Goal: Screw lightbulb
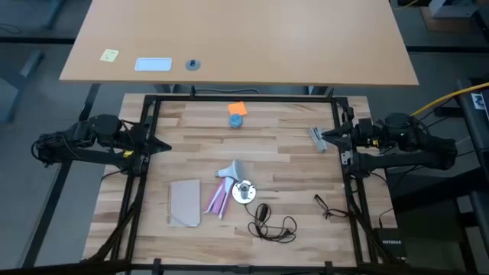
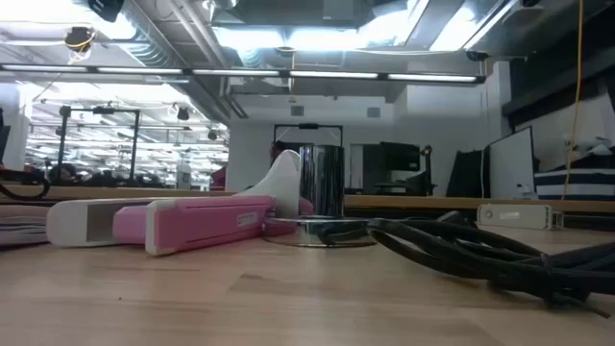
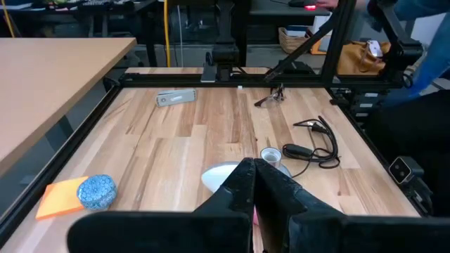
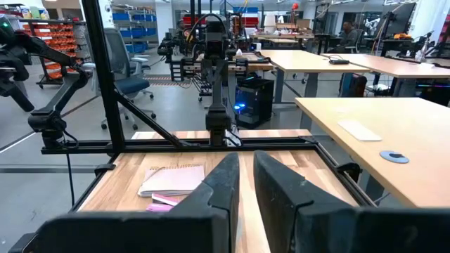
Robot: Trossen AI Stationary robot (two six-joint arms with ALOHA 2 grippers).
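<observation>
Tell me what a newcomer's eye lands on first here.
Probably the cluster at the wooden table's front middle: a frosted white lightbulb lying beside a shiny round silver lamp base, with pink and white flat pieces alongside. Both dark arms wait at the table's sides.

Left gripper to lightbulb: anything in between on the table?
Nothing. In the high view, only bare wood lies between the left gripper, shut at the table's left edge, and the lightbulb beside the silver lamp base.
</observation>
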